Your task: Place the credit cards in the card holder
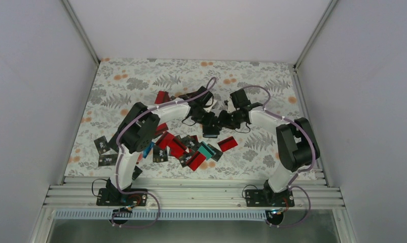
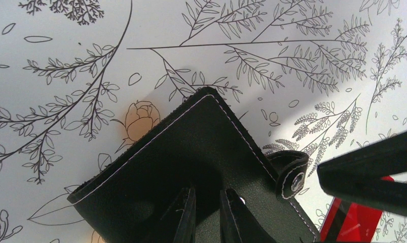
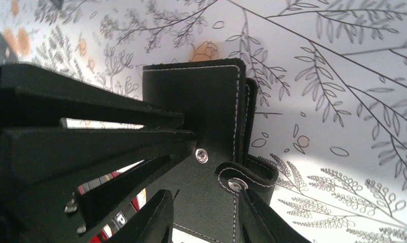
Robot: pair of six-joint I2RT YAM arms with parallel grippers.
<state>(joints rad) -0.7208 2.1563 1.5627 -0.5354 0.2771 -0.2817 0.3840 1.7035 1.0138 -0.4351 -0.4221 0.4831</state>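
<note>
Centrally, slightly nearer near edge: left gripper's fingertips over holder's face; right gripper jaws straddle its snap, grip unclear. Risk: uneven pull could twist holder loose onto cards.

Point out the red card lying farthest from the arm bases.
The lone red card at the back, just beyond the left arm. All other red cards lie nearer the bases, in or beside the heap.
</note>
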